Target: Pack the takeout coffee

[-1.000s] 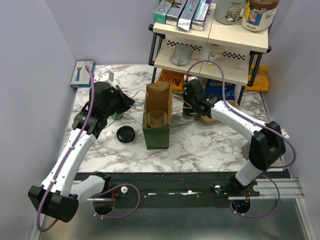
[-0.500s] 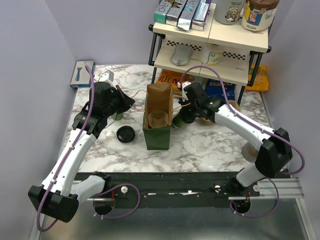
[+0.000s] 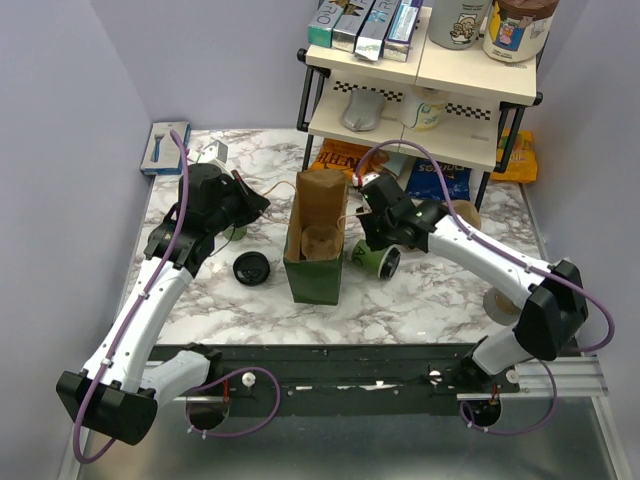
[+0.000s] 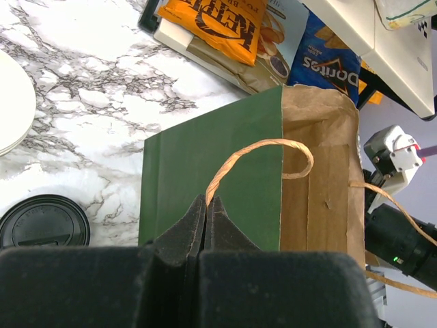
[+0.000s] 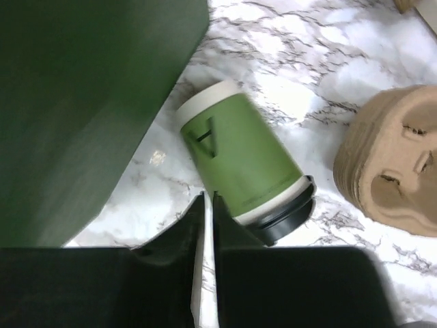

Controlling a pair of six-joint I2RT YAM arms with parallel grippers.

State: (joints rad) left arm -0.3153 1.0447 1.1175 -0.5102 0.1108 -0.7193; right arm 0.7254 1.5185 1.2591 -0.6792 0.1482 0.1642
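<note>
The takeout coffee cup [image 5: 239, 160] is seen lying on its side on the marble table [image 3: 420, 295], just to the right of the green paper bag [image 3: 312, 275] and outside it. Its long axis is laid roughly left to right, slightly skewed: the narrower base is turned left towards the bag, and the wider mouth, capped by its black lid [image 5: 290, 217], is pointed right and a little near. The cup is slightly blurred in the right wrist view. The right gripper [image 5: 208, 205] is held over the table between bag and cup, its fingers drawn almost together with only a thin slit left between them; nothing is caught in that slit, and the cup is seen just beside one finger. The left gripper [image 4: 207, 205] is pressed together on the bag's twisted paper handle [image 4: 263, 147]. A loose black lid [image 4: 42, 222] is laid flat on the table left of the bag, and a pulp cup carrier [image 5: 392, 164] is found right of the cup, apart from it
</note>
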